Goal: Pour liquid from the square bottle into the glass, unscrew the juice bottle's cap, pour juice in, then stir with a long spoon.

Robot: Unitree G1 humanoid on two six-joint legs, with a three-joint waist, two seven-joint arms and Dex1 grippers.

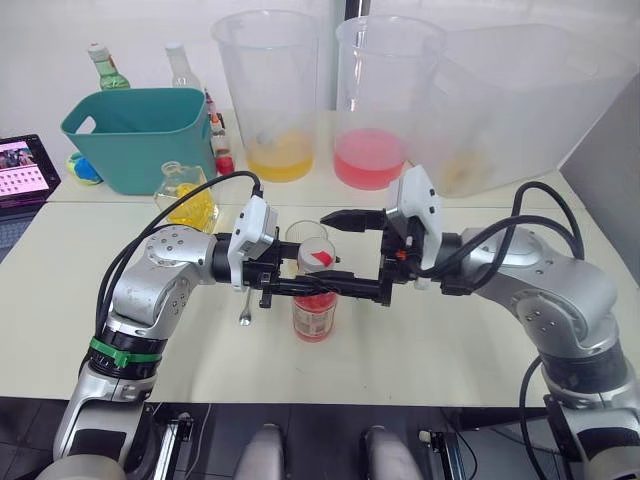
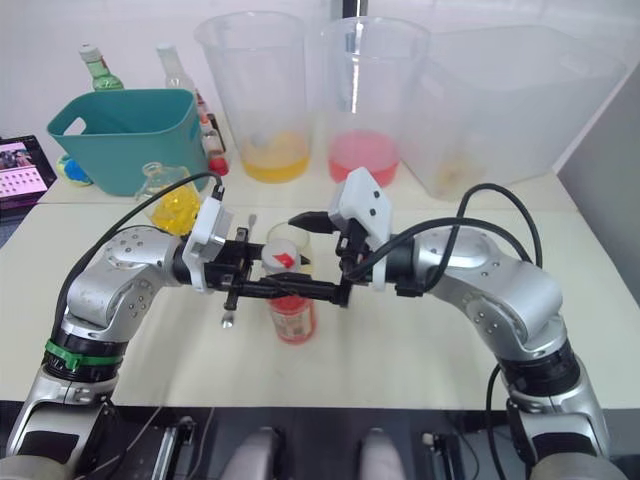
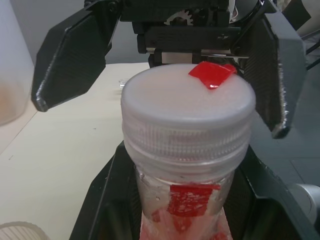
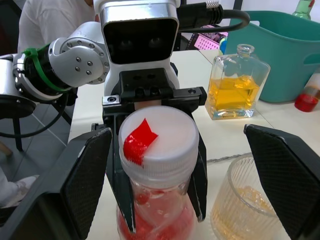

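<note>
Cream table (image 1: 420, 340) against white wall, teal bin (image 1: 140, 135) and big beakers (image 1: 270, 90) at back, juice bottle (image 1: 315, 310) at middle clamped by left gripper (image 1: 275, 285), white cap (image 1: 318, 255) on, right gripper (image 1: 345, 250) jaws apart around cap, glass (image 4: 245, 200) just behind, square bottle (image 1: 188, 195) near bin.

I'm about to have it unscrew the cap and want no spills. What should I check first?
1. Left gripper shut on juice bottle below the cap: ok.
2. Right gripper open, straddling the cap: ok.
3. Cap tightness: cannot tell.
4. Glass holds yellow liquid: ok.
5. Glass clear of right gripper: cannot tell; it stands close beside the bottle.
6. Square bottle upright, set apart: ok.
</note>
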